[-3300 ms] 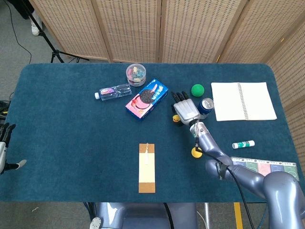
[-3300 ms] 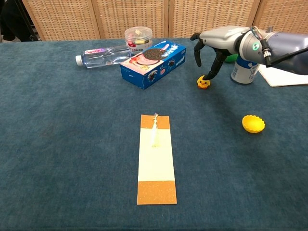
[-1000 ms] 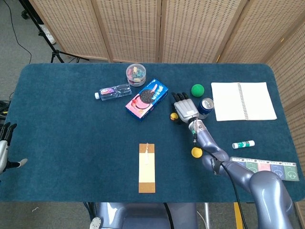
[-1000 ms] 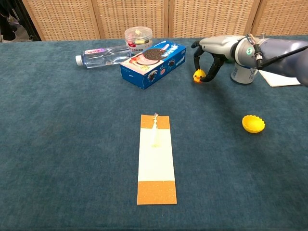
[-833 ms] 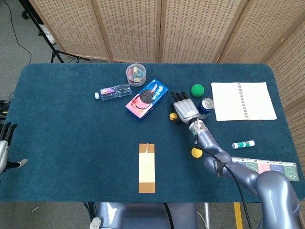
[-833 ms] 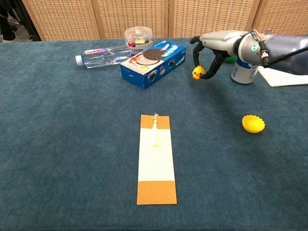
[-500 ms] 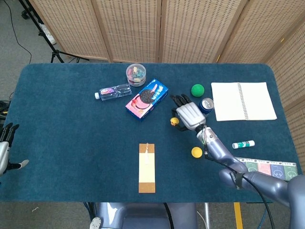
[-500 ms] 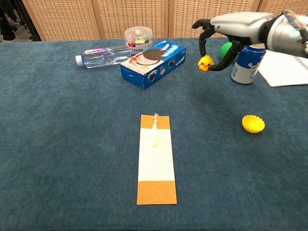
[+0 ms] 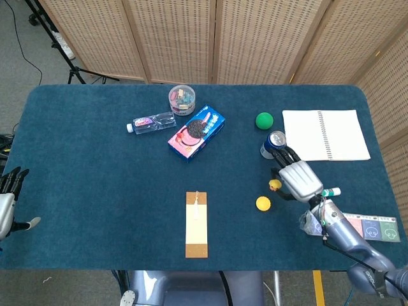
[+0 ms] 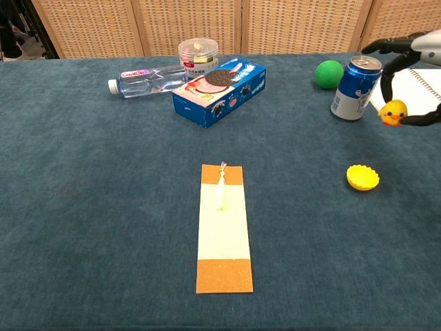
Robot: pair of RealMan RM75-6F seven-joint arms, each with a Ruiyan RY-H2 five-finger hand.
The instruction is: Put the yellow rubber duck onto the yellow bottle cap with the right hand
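The small yellow rubber duck (image 9: 275,185) (image 10: 393,112) hangs above the table, pinched in the fingers of my right hand (image 9: 297,180) (image 10: 413,76). The yellow bottle cap (image 9: 262,203) (image 10: 362,177) lies on the blue cloth, below and a little left of the duck in both views. My right hand is cut off by the right edge of the chest view. My left hand (image 9: 7,197) shows at the far left edge of the head view, off the table, fingers spread and holding nothing.
A blue can (image 9: 274,143) (image 10: 354,87) stands just behind the duck, with a green ball (image 10: 329,74) beyond it. A notebook (image 9: 325,134), glue stick (image 9: 326,192), cookie box (image 10: 220,90), water bottle (image 10: 148,79), round tub (image 10: 198,52) and a paper strip (image 10: 222,225) also lie on the table.
My right hand has lifted the duck from beside the cookie box and carried it right and toward the near side, past the can, to a spot close above the cap.
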